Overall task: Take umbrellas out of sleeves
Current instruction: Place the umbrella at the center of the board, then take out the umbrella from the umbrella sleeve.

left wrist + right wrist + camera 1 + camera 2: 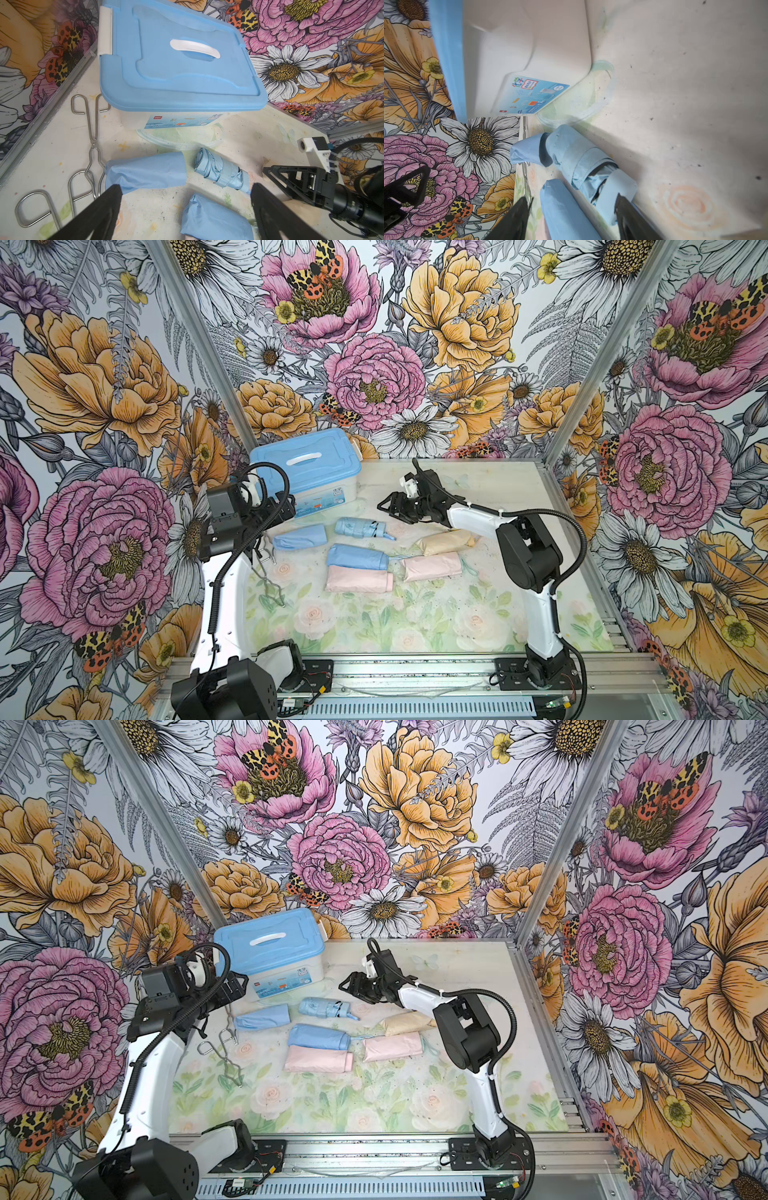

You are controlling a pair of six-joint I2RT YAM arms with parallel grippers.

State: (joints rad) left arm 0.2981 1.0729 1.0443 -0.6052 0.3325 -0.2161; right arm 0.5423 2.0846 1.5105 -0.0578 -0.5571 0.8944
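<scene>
- Left gripper stands wide and empty; right gripper is partly open, empty.
- Pink sleeve looks thin, limp, slippery: pinch its closed end, pull the stiff handle poking out.

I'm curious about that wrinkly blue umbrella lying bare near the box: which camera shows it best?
The left wrist view: the blue umbrella lies close and nearly whole, folds and strap clear. The right wrist view is closer, but the right gripper partly covers its end. Both top views show it whole but small.
</scene>
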